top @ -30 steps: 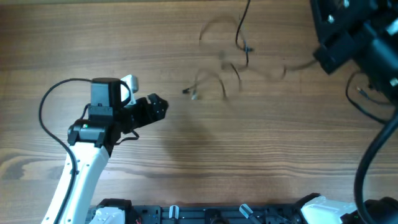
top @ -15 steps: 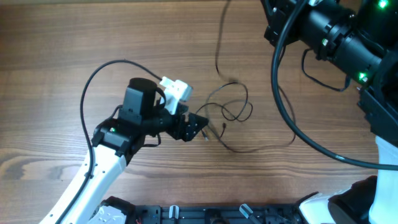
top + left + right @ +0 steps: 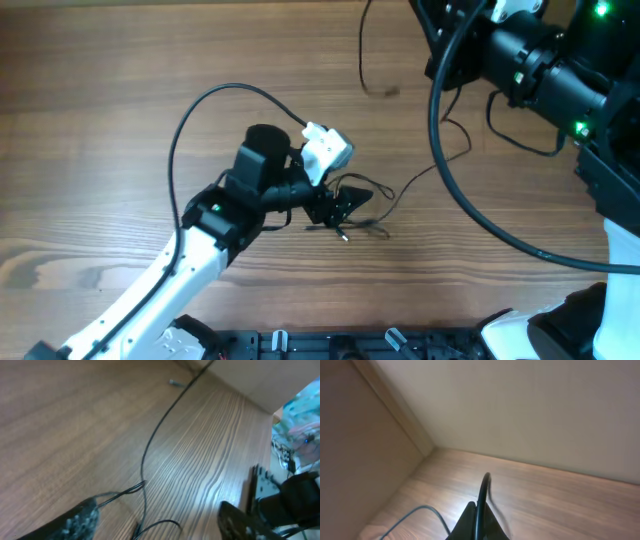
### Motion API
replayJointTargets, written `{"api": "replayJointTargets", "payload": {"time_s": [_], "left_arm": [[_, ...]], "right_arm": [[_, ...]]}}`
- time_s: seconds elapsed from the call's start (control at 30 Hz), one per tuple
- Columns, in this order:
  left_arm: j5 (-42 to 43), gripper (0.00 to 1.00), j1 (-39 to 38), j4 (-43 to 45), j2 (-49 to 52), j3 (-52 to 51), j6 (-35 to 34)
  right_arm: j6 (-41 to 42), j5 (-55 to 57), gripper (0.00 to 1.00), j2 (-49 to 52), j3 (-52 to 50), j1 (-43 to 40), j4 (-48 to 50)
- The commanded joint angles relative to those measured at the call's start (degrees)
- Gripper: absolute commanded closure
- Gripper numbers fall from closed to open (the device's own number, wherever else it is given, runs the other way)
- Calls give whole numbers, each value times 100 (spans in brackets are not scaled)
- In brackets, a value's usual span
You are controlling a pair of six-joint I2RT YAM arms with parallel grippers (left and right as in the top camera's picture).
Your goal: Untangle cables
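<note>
Brown wood-grain worktop [image 3: 100,120] w/ plain beige wall [image 3: 545,405] rising right behind its far edge, tan side panel [image 3: 350,450] closing off its left end at the corner, & soft pale light patch [image 3: 451,491] on the wood nr that corner.

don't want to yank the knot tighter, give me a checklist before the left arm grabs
1. Left jaws open: ok, set wide apart.
2. Cable inside the left jaws: not yet, it lies on the table below them.
3. Right jaws shut on cable: ok, a strand is pinched at the tips.
4. Left jaws low enough to the table: cannot tell.
5. Slack between the arms: cannot tell, the strand leaves the overhead view.
6. Knot loose: cannot tell, the loops are too thin to trace.
</note>
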Motion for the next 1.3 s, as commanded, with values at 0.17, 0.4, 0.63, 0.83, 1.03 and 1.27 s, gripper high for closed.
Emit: {"api": "replayJointTargets", "payload": {"time_s": [0.17, 0.4, 0.63, 0.83, 1.03, 1.27], "left_arm": [[-94, 24, -125, -61, 953, 44, 92], [-96, 17, -446, -66, 1759, 44, 96], [-103, 33, -627, -57, 2098, 44, 114], [-555, 96, -619, 11, 2098, 46, 103], [-2201, 96, -122, 162, 1978, 46, -1102], [-2634, 96, 1440, -179, 1467, 46, -2184]], "right_arm": [[-236, 1368, 96, 7, 39, 11, -282], [-238, 1370, 96, 7, 39, 11, -398], [-240, 1370, 96, 42, 39, 11, -542], [-243, 1425, 96, 140, 39, 11, -774], [-219, 2673, 96, 195, 39, 9, -1191], [850, 5069, 96, 205, 39, -28, -2035]]}}
